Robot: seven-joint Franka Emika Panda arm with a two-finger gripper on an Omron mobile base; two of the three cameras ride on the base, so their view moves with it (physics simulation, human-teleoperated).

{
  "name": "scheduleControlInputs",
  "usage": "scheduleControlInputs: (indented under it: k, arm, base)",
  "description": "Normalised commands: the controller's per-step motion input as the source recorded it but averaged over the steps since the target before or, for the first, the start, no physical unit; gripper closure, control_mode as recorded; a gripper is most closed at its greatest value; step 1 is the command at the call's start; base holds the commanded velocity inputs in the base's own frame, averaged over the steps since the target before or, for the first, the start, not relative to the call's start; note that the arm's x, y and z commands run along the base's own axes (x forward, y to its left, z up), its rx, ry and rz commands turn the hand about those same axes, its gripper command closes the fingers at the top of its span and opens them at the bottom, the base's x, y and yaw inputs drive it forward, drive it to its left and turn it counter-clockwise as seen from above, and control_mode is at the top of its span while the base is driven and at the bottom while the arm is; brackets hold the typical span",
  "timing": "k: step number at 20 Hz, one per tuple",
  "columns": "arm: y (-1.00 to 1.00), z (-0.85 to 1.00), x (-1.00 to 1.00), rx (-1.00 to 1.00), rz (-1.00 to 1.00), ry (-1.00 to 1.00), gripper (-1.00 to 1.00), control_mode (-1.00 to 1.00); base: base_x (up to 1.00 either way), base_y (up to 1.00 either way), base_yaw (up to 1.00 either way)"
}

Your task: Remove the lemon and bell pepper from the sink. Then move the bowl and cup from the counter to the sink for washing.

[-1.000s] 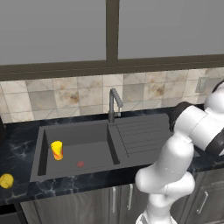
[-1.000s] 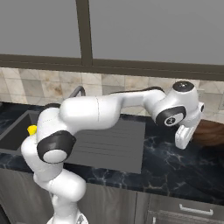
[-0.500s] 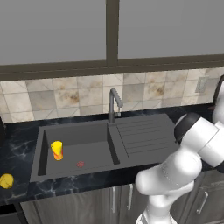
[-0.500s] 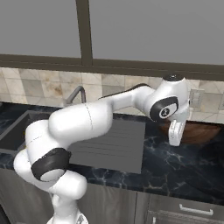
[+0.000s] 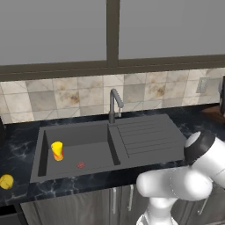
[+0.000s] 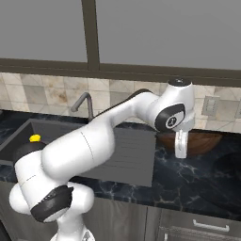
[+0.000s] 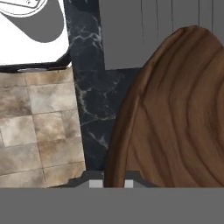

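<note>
White two-finger gripper (image 6: 180, 149) at right-centre of right view, over rim of wide dark brown wooden bowl (image 6: 197, 142) (held by its rim above counter, right of dark grey sink (image 5: 132, 140)); jaw opening: can't tell. Yellow cup w/ red mark (image 5: 57, 150) in basin, centre-left.

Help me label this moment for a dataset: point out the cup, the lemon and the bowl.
cup (image 5: 57, 150): left base view, on its yellow side wall, inside the sink basin.
lemon (image 5: 6, 181): left base view, middle of the fruit, on the counter.
bowl (image 7: 175, 118): hand view, on its wooden wall.
</note>
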Motion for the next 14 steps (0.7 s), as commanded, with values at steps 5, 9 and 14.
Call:
scheduleControlInputs:
  k: [5, 9, 14]
  arm:
    - [0.34, 0.08, -0.19, 0.06, 0.11, 0.00, 1.00, -1.00]
    - [0.36, 0.08, -0.12, 0.05, 0.11, 0.00, 1.00, -1.00]
    - [0.36, 0.11, -0.08, 0.04, 0.11, 0.00, 1.00, -1.00]
  base:
    - [0.00, 0.00, 0.00]
    - [0.00, 0.00, 0.00]
    - [0.00, 0.00, 0.00]
